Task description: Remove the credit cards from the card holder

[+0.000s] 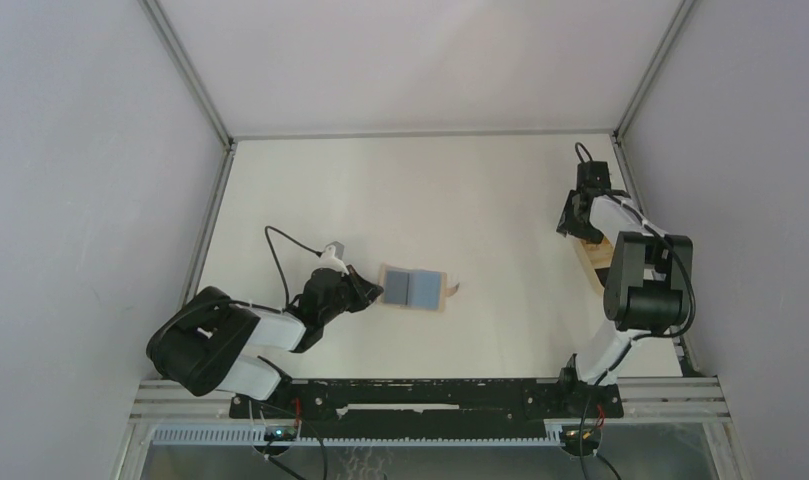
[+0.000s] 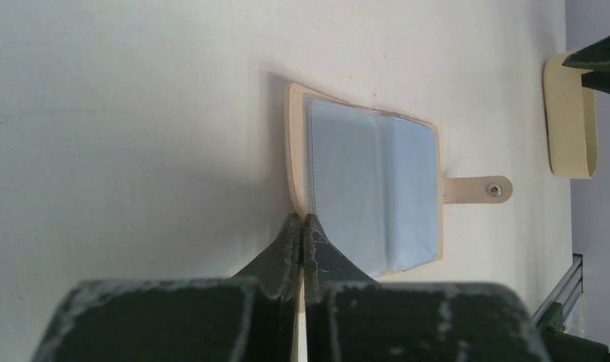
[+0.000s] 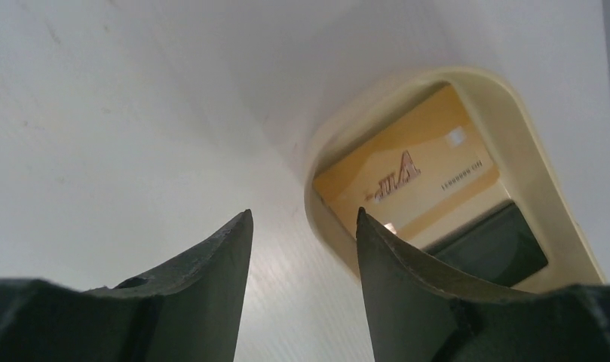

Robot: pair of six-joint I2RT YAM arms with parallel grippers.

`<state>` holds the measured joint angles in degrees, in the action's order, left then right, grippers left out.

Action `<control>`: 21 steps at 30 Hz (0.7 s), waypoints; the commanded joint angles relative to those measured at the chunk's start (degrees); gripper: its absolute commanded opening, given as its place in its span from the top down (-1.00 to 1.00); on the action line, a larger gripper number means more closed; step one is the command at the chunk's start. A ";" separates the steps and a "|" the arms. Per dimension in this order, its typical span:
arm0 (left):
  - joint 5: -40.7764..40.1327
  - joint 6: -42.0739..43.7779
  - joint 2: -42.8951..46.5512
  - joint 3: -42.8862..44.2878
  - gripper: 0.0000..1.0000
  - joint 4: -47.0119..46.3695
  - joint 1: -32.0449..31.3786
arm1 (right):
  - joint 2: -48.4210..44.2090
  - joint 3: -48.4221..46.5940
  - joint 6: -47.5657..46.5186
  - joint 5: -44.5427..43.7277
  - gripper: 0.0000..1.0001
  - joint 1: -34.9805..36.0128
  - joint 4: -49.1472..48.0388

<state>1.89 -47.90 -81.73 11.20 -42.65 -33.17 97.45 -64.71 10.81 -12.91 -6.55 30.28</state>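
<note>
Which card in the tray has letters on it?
The gold card in the tray. It has big letters and some small print on its face. The dark card next to it looks plain where it shows.

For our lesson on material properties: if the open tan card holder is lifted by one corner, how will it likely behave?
The card holder would probably flop, since it lies opened flat along a centre fold. Its clear sleeves look glossy, so likely slippery. The thin snap tab would probably bend easily.
</note>
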 commanded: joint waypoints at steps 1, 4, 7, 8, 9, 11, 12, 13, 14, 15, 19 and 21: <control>1.22 2.34 0.81 1.29 1.00 1.35 0.45 | 3.81 -3.29 1.02 1.42 -0.21 -0.90 -3.38; 1.22 2.69 1.30 1.44 1.00 2.26 0.61 | 5.32 -4.40 1.25 2.27 -0.17 -0.85 -4.07; 1.16 2.98 1.45 1.59 1.00 2.97 0.65 | 6.72 -5.69 1.48 2.45 0.00 -0.84 -3.96; 1.17 3.07 1.42 1.63 1.00 3.05 0.69 | 7.04 -6.11 1.49 2.40 0.07 -0.84 -3.88; 1.12 3.12 1.32 1.68 1.00 3.10 0.65 | 7.48 -6.45 1.43 2.37 0.13 -0.84 -3.72; 1.10 3.03 1.24 1.65 1.00 3.10 0.69 | 8.29 -7.05 1.41 2.09 0.26 -0.75 -3.28; 1.14 2.99 1.16 1.70 1.00 3.10 0.66 | 8.69 -7.36 1.36 1.90 0.31 -0.71 -3.05; 1.14 2.92 1.16 1.72 1.00 3.10 0.65 | 9.00 -7.58 1.26 1.72 0.35 -0.62 -2.89; 1.08 2.90 1.19 1.66 1.00 3.13 0.65 | 9.32 -7.62 1.19 1.48 0.41 -0.47 -2.87; 1.05 2.98 1.33 1.71 1.00 3.34 0.70 | 9.58 -7.63 1.16 1.29 0.55 -0.34 -2.85; 0.80 3.71 2.34 1.96 1.00 4.83 0.65 | 10.57 -7.63 1.13 1.17 0.82 0.40 -2.86; 0.63 3.99 2.84 2.04 1.00 5.56 0.75 | 11.17 -7.74 0.98 1.04 0.93 0.92 -2.70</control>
<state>2.20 -46.85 -80.60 11.22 -40.47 -32.82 107.15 -70.70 11.68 -11.46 -6.68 28.47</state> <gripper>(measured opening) 0.009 0.095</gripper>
